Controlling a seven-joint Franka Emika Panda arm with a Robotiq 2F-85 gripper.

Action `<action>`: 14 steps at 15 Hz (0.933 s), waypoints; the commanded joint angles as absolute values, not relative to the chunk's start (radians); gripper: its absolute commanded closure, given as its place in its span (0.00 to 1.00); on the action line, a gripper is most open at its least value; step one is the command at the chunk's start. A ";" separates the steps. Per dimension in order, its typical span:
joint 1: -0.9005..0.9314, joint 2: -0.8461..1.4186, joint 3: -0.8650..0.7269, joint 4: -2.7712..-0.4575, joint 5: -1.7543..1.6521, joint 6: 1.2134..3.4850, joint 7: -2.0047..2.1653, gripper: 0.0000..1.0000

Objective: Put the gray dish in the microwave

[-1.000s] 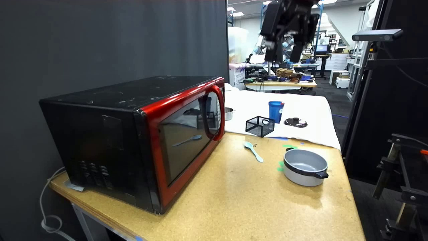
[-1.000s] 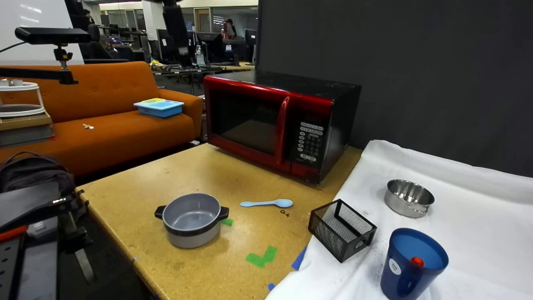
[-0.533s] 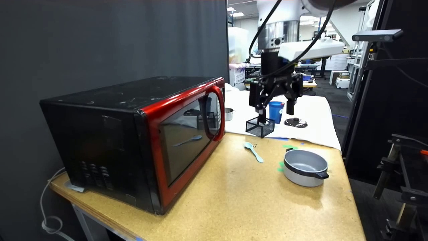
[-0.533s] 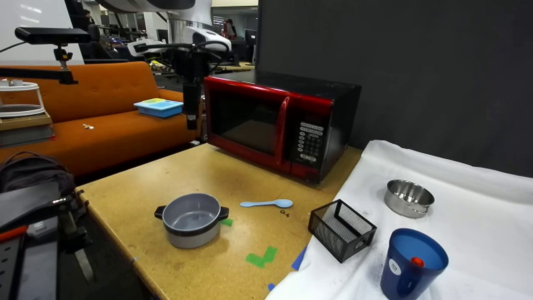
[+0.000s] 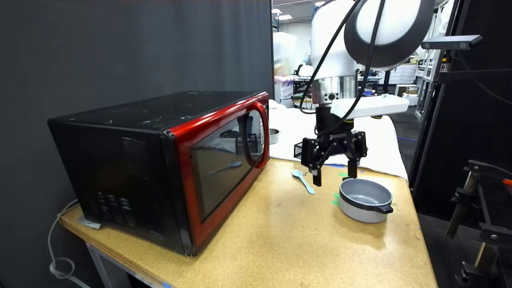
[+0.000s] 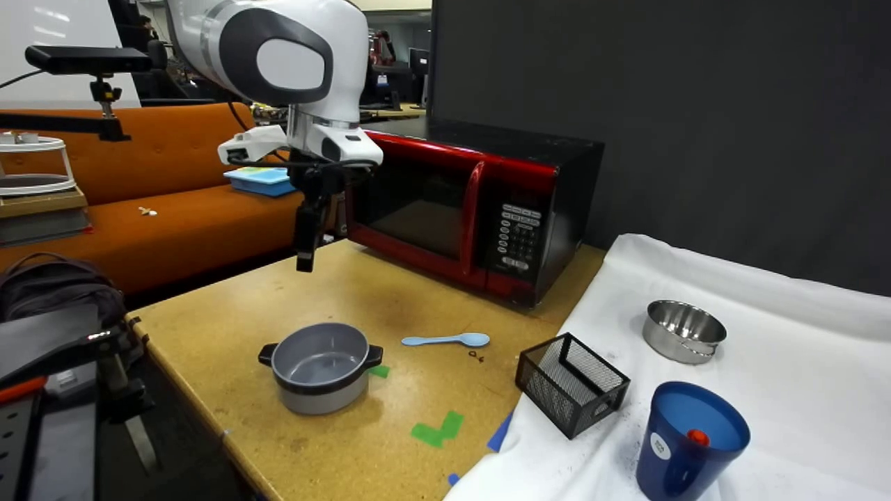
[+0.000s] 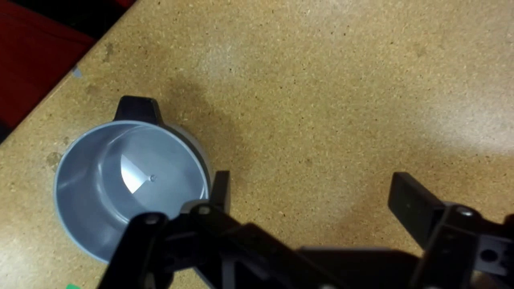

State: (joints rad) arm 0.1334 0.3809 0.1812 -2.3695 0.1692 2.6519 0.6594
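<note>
At far left in an exterior view, the large boxy black microwave, with its glossy red-framed door and dark glass window, stands closed, its curved red handle facing out over the tan speckled wooden table. Next along, a slim pale-blue spoon lies on the table. To its right, your black two-fingered gripper hangs above the table, fingers spread wide and holding nothing. Farthest right, the round gray dish with two black side handles sits upright on the table, outside the microwave, near the table's edge.

You look to be at the reaching stage, most likely for the dish, with no grasp yet made. In the wrist view the dish lies left of the gap between your fingers, so a pick would call for a sideways shift, then a descent to straddle its wall or take a side handle. The closed door probably has to be pulled before anything goes inside.

White ROBOTIQ lettering reads plainly on your gripper's body. Right of your gripper in an exterior view, the microwave's dark keypad shows pale keys too small to read, and beyond it the tapered blue plastic cup wears a round white label whose print you cannot make out.
</note>
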 commanded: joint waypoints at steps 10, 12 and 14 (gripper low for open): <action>0.106 0.447 0.144 -2.499 0.333 2.977 0.334 0.00; 0.158 0.470 0.090 -2.490 0.282 2.960 0.358 0.00; 0.210 0.507 0.038 -2.478 0.237 2.951 0.380 0.00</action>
State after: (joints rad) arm 0.1324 0.4643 0.1122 -2.4976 0.2925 2.9537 0.3511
